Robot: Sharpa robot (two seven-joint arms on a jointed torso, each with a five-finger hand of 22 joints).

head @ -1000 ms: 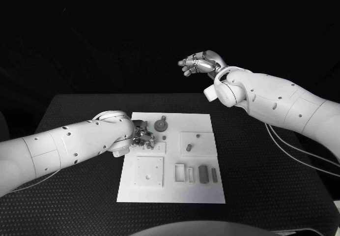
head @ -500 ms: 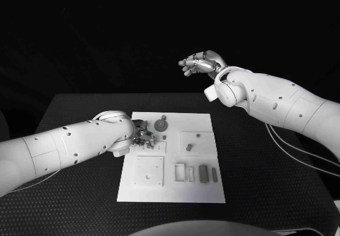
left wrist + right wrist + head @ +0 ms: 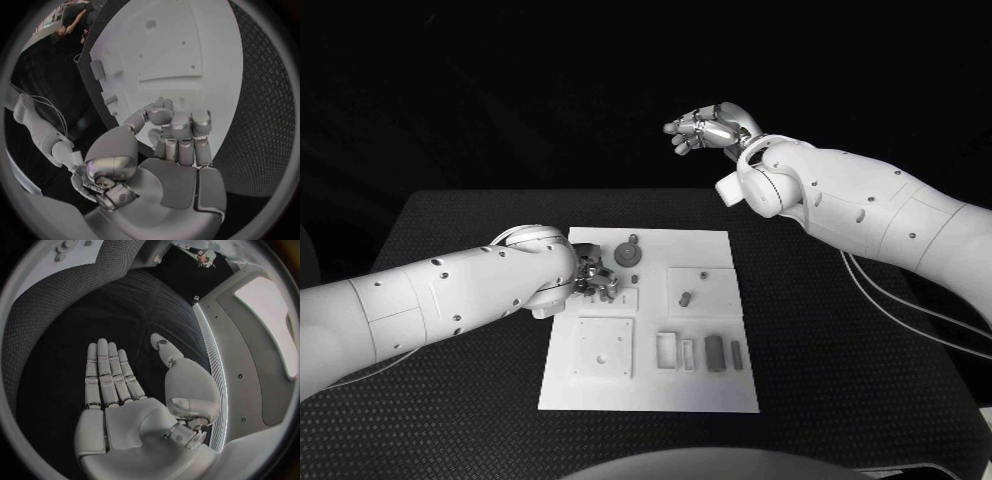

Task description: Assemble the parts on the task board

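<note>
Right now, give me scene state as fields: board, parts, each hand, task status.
board: white task board flat in the middle of the black table
parts: small grey parts lie on the board, including a round part near the far edge and bars toward the near right
left hand: left hand low over the board's far left, fingers curled; cannot tell whether it holds a part
right hand: right hand raised beyond the table, partly open, fingers together, holding nothing
task status: loose parts remain on the board
</note>
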